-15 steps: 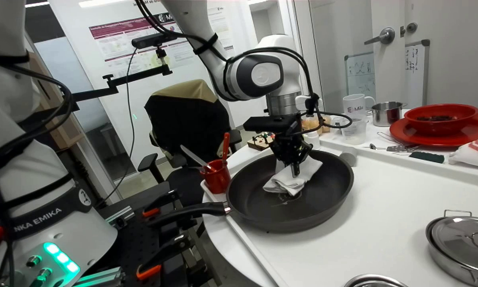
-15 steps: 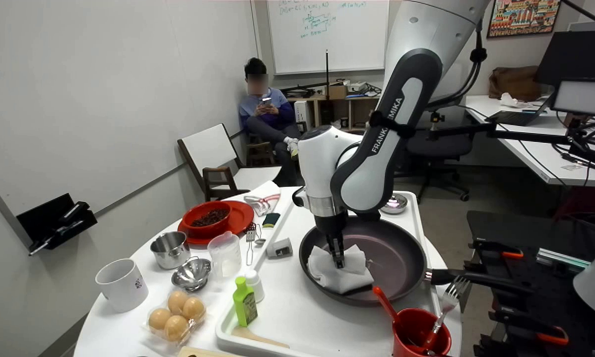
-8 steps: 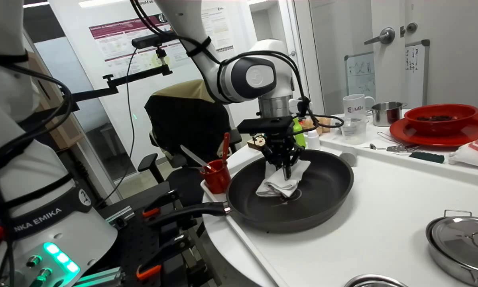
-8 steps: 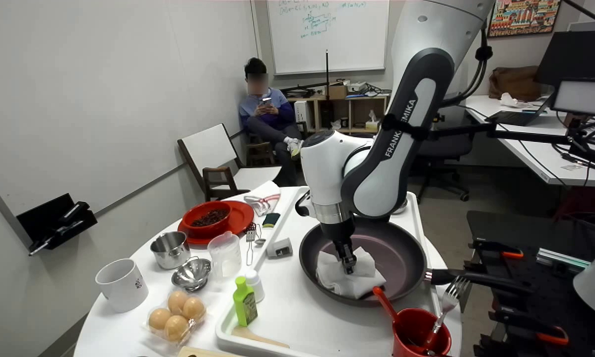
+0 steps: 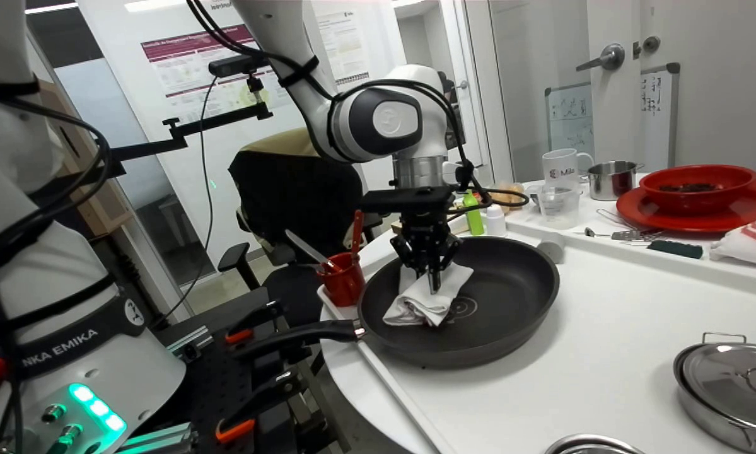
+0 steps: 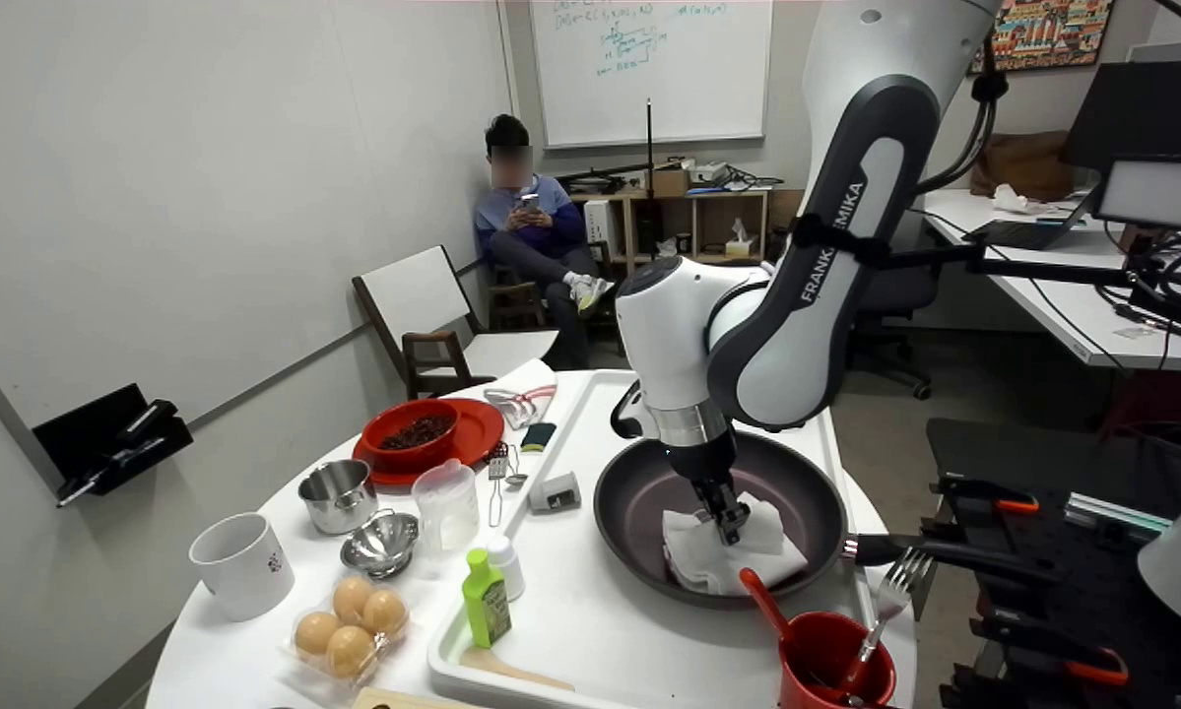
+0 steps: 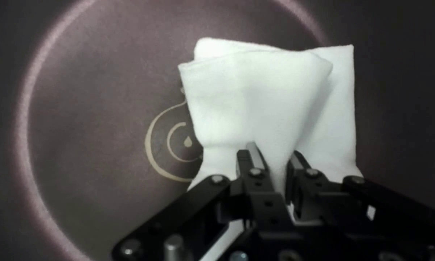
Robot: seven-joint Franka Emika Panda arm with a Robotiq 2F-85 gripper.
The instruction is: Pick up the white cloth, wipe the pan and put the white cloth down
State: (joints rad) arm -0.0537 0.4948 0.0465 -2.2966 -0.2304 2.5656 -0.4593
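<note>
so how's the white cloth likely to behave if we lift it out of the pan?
Probably floppy: the white cloth lies in soft folds, so flaps outside the gripper would likely droop. Looks light for its size, judging by its thin edges. It may also unfold as it rises: its layers lie loosely over one another in the pan.

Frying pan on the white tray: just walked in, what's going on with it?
The robot arm has its gripper closed on the folded white cloth, down inside the pan. In the wrist view the cloth hides part of the emblem on the pan's floor. It looks like the wiping step; the cloth is not yet put down. A person sits in the background with a phone, not handling any of this.
</note>
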